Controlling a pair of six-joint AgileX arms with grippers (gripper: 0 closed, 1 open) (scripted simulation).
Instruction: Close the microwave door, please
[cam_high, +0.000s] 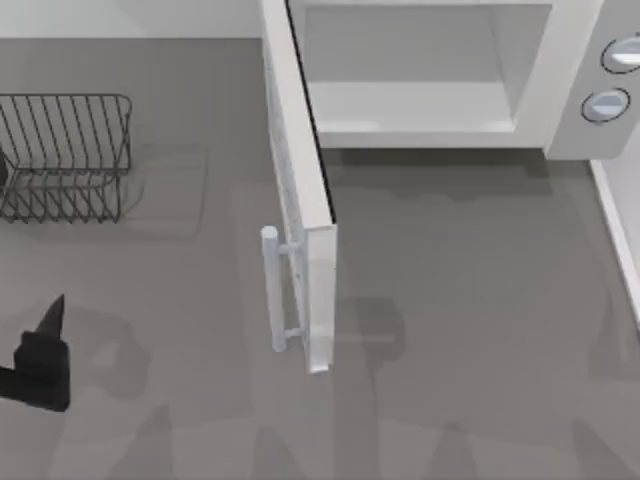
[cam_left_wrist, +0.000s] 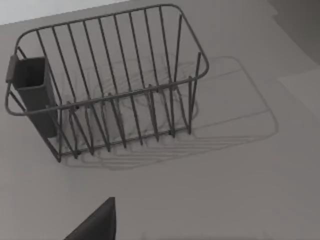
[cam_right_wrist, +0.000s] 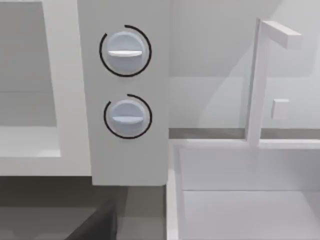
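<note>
The white microwave (cam_high: 560, 90) stands at the back right with its pale cavity showing. Its door (cam_high: 300, 180) is swung wide open, edge-on to me and reaching toward the table's front. The pale bar handle (cam_high: 272, 290) sits on the door's left face near its free end. My left gripper (cam_high: 45, 350) is low at the front left, far left of the handle and touching nothing; its dark tip (cam_left_wrist: 95, 225) shows in the left wrist view. The right wrist view faces the microwave's two round knobs (cam_right_wrist: 125, 82), with a dark part of my right gripper (cam_right_wrist: 95, 225) at the picture's edge.
A dark wire rack (cam_high: 65, 155) stands at the left, behind my left gripper, with a small dark cup (cam_left_wrist: 32, 90) hung on its end. A white basin with a tall bent post (cam_right_wrist: 260, 85) adjoins the microwave's knob side. Bare grey table lies between the door and my left gripper.
</note>
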